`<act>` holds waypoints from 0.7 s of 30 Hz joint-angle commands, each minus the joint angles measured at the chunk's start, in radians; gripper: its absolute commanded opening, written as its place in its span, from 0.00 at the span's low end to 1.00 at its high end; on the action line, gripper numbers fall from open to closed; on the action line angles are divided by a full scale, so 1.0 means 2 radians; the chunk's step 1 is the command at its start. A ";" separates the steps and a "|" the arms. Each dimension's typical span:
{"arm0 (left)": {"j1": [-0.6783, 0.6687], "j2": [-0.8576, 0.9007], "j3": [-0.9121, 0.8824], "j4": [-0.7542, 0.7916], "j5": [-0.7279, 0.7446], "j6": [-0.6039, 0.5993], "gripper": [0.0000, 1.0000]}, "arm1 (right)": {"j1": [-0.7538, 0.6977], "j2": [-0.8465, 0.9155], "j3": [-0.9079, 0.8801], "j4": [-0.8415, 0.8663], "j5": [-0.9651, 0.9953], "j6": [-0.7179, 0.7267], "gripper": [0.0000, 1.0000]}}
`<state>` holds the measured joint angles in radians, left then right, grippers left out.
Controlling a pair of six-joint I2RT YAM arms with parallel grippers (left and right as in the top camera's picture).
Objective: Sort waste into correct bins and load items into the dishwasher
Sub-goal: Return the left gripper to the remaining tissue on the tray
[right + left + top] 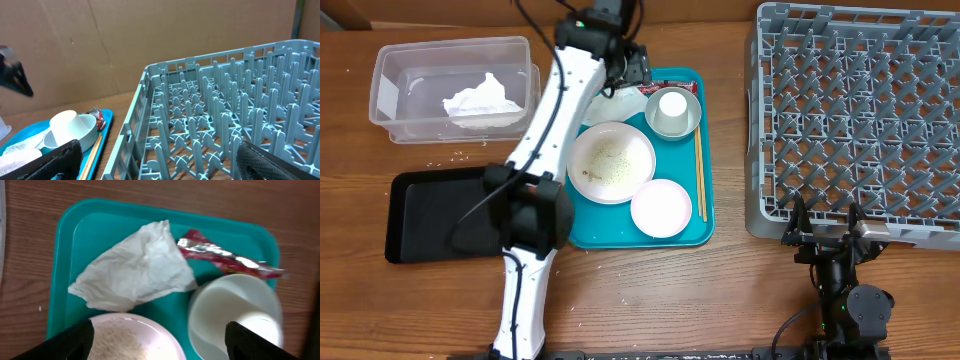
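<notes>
My left gripper point(632, 68) hovers open over the far left corner of the teal tray point(705, 228), holding nothing. Just beyond its fingertips point(75, 340) lie a crumpled white napkin point(135, 272) and a small red wrapper point(225, 260). Below it are the large white plate point(611, 162), scattered with rice, and the grey bowl point(674, 112) with the white cup inside. The smaller white dish point(661, 208) sits at the tray's near edge. My right gripper point(825, 218) stands open and empty at the near left edge of the grey dish rack point(860, 110), which holds nothing.
Far left, the clear tub point(395, 70) holds one napkin point(478, 100). The black tray point(430, 215) lies in front of it, partly under my left arm. Wooden chopsticks point(700, 170) lie along the teal tray's right side. Loose rice grains point(460, 156) dot the table.
</notes>
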<state>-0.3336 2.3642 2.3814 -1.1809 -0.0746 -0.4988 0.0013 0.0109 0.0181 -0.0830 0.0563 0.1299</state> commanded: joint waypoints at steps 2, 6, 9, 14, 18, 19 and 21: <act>0.006 0.041 0.005 0.001 -0.056 0.055 0.86 | -0.001 -0.004 -0.005 0.002 0.003 -0.004 1.00; 0.017 0.065 0.005 0.003 -0.048 0.075 0.88 | -0.001 -0.004 -0.005 0.002 0.003 -0.004 1.00; 0.020 0.078 0.005 0.019 -0.015 0.129 0.87 | -0.001 -0.004 -0.005 0.002 0.003 -0.004 1.00; 0.020 0.101 0.005 0.032 -0.011 0.173 0.87 | -0.001 -0.004 -0.005 0.002 0.003 -0.004 1.00; 0.021 0.124 0.005 0.032 -0.011 0.173 0.86 | -0.001 -0.004 -0.005 0.002 0.003 -0.004 1.00; 0.021 0.127 0.005 0.031 -0.011 0.173 0.86 | -0.001 -0.004 -0.005 0.002 0.003 -0.004 1.00; 0.021 0.133 0.005 0.031 -0.011 0.173 0.82 | -0.001 -0.004 -0.005 0.002 0.003 -0.004 1.00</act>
<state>-0.2928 2.5935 2.3814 -1.1202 -0.1078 -0.1848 0.0013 0.0109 0.0181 -0.0826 0.0563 0.1295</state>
